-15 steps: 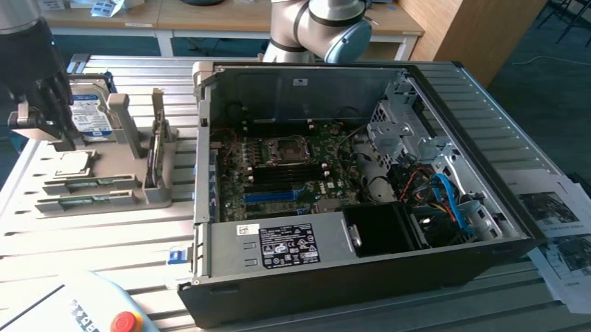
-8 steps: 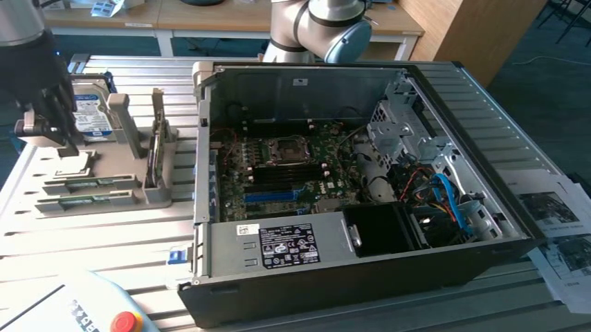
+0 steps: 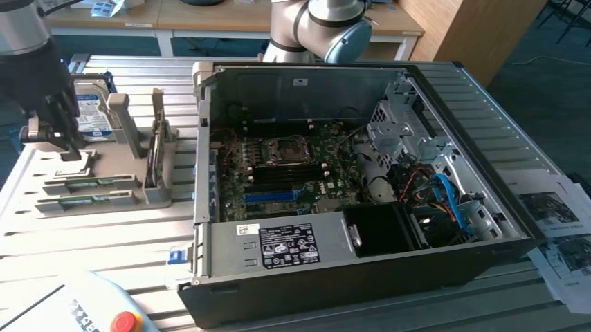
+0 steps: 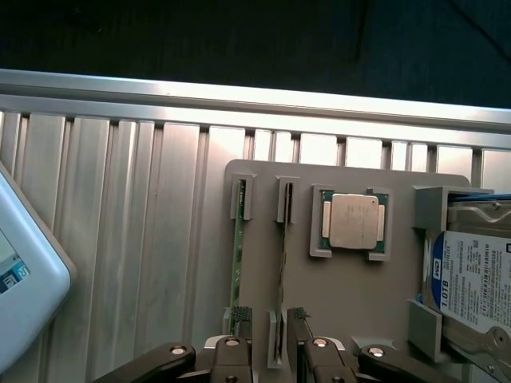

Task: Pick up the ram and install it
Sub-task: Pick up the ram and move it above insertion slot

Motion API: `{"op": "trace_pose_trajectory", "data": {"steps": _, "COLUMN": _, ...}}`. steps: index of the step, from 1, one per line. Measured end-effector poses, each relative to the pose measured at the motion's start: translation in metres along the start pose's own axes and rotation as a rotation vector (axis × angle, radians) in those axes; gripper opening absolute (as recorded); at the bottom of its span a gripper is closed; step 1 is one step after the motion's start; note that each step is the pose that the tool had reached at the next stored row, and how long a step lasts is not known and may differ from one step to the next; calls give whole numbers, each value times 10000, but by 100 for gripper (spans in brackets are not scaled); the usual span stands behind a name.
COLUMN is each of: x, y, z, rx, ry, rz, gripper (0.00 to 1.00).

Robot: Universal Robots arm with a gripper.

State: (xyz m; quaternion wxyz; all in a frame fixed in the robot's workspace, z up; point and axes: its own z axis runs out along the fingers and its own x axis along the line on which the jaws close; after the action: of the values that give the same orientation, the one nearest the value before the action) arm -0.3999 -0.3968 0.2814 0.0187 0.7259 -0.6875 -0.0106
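Two ram strips stand on edge in a grey holder [image 4: 359,295]: one with a green edge [image 4: 237,255] and one beside it [image 4: 281,263]. In the exterior view they lie in the holder's slots [image 3: 90,184], [image 3: 82,203] at the exterior view's left. My gripper [image 4: 270,321] hovers open above the holder, its black fingertips [image 4: 242,317] either side of the second strip's end, not gripping it. In the exterior view the gripper [image 3: 65,149] hangs over the holder's far end. The blue slot [image 3: 273,196] sits on the motherboard inside the open computer case [image 3: 369,280].
A processor chip [image 4: 354,221] and a hard drive [image 4: 471,279] rest in the same holder. Upright cards [image 3: 157,149] stand in the holder's end nearest the case. A white pendant with a red button [image 3: 124,321] lies at the table's near edge. Papers [image 3: 563,235] lie at the exterior view's right.
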Motion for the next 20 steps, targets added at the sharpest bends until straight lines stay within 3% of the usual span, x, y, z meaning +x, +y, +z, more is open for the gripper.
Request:
{"op": "trace_pose_trajectory", "data": {"steps": 9, "x": 5, "y": 0, "z": 21, "rx": 3, "ry": -2, "rz": 2, "gripper": 31}}
{"op": "trace_pose_trajectory", "data": {"steps": 20, "x": 106, "y": 5, "z": 20, "rx": 0, "ry": 0, "rz": 0, "gripper": 31}}
